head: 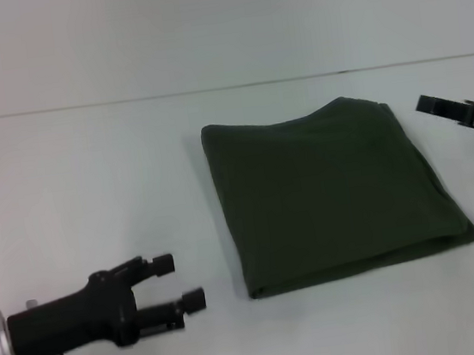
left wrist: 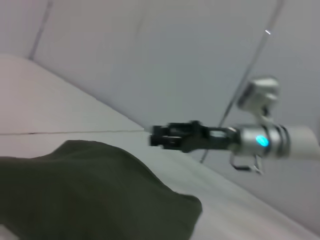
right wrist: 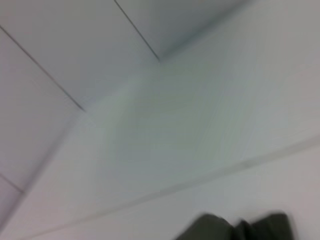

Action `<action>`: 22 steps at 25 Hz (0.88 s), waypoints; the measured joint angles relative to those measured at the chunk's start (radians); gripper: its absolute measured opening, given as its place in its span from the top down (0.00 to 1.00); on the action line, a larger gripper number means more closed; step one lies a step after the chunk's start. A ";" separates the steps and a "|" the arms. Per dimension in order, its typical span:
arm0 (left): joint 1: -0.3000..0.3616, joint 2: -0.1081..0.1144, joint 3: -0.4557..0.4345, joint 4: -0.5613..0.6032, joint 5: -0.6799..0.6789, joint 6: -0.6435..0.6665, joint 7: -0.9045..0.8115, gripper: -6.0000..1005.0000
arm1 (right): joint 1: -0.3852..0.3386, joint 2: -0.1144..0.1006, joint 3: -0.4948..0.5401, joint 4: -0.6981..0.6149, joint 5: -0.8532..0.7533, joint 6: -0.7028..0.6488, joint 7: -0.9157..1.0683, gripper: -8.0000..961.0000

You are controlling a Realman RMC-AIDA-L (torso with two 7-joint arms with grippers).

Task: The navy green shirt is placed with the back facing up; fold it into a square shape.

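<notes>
The navy green shirt [head: 334,196] lies folded into a rough square in the middle of the white table, plain side up, with no lettering showing. It also shows in the left wrist view [left wrist: 90,195] and as a dark corner in the right wrist view [right wrist: 240,229]. My left gripper [head: 181,281] is open and empty, low over the table to the left of the shirt's near left corner, not touching it. My right gripper [head: 427,106] hovers just right of the shirt's far right corner, apart from it. It also shows in the left wrist view [left wrist: 159,137].
The white table [head: 91,187] stretches around the shirt on all sides. A pale wall [head: 218,24] rises behind the table's far edge. No other objects are in view.
</notes>
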 joint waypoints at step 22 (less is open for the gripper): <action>-0.298 0.052 0.276 -0.110 -0.015 -0.537 -0.982 0.07 | -0.231 0.020 0.016 0.212 -0.078 -0.452 -1.084 0.02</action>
